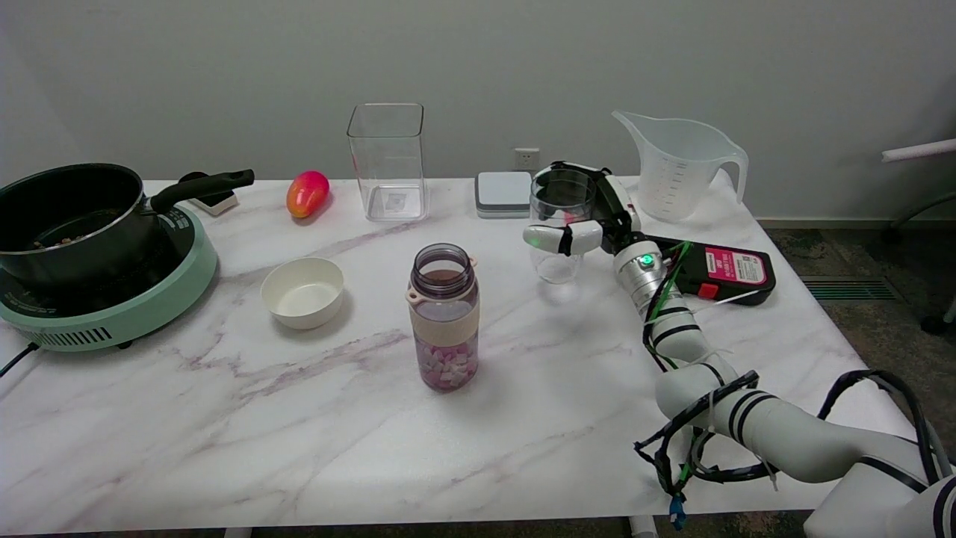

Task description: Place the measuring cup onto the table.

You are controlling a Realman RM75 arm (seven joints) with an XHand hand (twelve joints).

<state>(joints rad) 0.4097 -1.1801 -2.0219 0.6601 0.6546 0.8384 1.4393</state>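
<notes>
- Clear glass or plastic forms the small round measuring cup (559, 228), which is held by the black-and-white right hand (590, 217) over the white marble-patterned table (299, 418).
- The hand is wrapped around the cup: one white finger (562, 237) crosses the front wall, and the remaining fingers curve around the rim and far side. The cup is therefore enclosed by the hand, not merely beside it.
- The cup is upright, with its mouth upward. Whether its base rests on the table or sits just above it cannot be determined from this view; a faint shadow lies directly beneath it.
- The step in hand is judged to be the lowering and release of the cup.
- The cup should be kept vertical during descent, so that the base meets the surface flat.
- The fingers should be opened only once the base is fully supported, and should be spread evenly so the light cup is not dragged or tipped.
- The hand should be withdrawn towards the arm's own side, clear of the rim.
- Nearby items should be avoided: the black-and-red device (717, 273) just beside the wrist, the small white square scale (503, 193) behind the cup, and the large translucent plastic jug (676, 168) near the table's far right corner.
- The purple-tinted bottle (444, 317) stands well apart and is judged to present no obstruction.
</notes>
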